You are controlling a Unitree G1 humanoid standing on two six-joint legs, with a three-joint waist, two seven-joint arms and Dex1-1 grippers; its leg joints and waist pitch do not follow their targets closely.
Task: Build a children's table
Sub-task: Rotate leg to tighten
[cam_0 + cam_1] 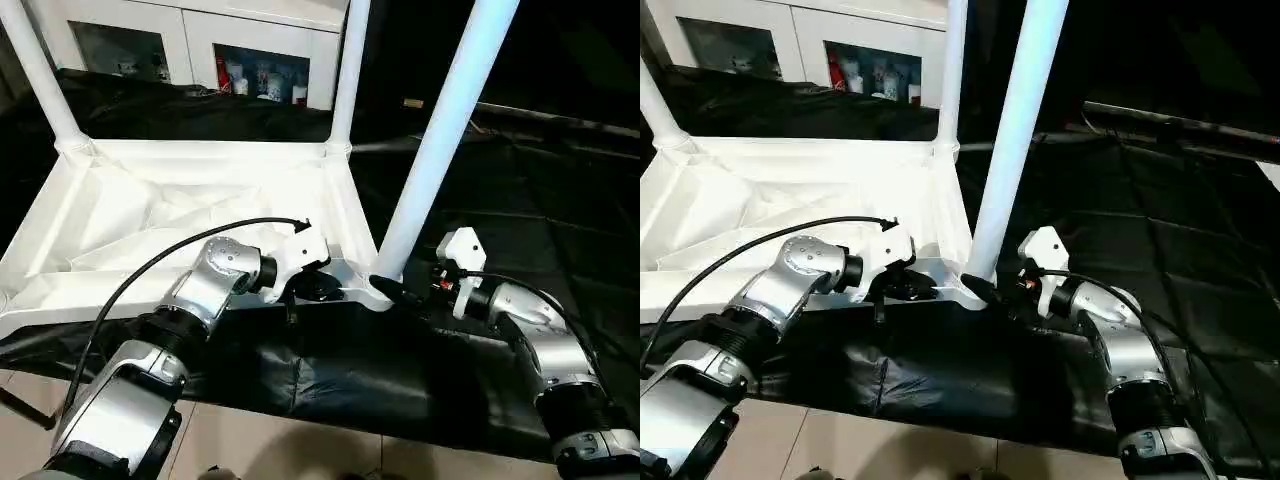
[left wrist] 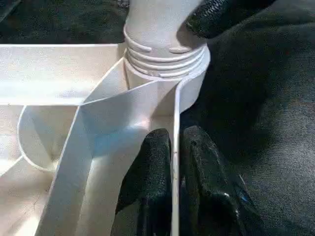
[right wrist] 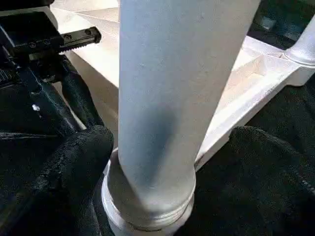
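Right wrist view: right gripper [image 3: 147,162] is spread wide, fingers flanking the near leg [image 3: 172,88] at its socket base — not clamped. Leg's long axis runs up, leaning slightly. Left gripper [image 2: 174,162] pinches the table top's [image 1: 150,200] edge rib just beside that corner — right arm nearer.

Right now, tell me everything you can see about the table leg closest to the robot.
The nearest leg is a long, smooth white plastic tube. It stands in the round corner socket of the upturned white tabletop, leaning slightly, its top out of view. Ridged rings show at its base. The open right gripper brackets the base, one black finger against it. The left gripper pinches the tabletop's thin rim beside the socket.
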